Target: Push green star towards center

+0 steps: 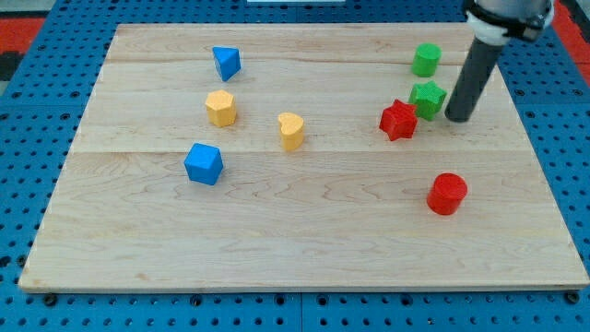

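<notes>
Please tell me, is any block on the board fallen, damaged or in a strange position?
Nothing looks damaged or spilled. One point: the red star sits touching the green star on its lower left, toward the board's center. My tip is just right of the green star.

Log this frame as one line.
tip: just right of green star | red star: touching its left | push: underway

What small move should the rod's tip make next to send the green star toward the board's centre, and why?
Probably a short push toward the view's left. My tip sits just right of the green star, seemingly a small gap away. The red star lies against the green star's lower left, so it would likely be shoved along too; angling slightly upward might avoid it.
</notes>
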Available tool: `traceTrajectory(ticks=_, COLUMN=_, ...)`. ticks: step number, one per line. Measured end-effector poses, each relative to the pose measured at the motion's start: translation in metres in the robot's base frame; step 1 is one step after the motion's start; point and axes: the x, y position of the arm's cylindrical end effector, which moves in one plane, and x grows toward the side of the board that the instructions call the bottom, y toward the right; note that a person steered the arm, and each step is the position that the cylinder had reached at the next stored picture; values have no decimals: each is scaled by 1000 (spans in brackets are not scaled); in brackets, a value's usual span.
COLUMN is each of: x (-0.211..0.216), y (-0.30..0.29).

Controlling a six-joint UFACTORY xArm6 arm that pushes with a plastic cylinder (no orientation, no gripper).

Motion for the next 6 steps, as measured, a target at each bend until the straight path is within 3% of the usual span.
traceTrajectory(ticks=1, x=-21, y=-7)
traceTrajectory(ticks=3, x=-16, y=-107)
traceTrajectory(ticks=4, x=-44, y=-91)
traceTrajectory(ticks=5, x=-72, y=-122)
traceTrajectory(ticks=6, x=-54, y=-175)
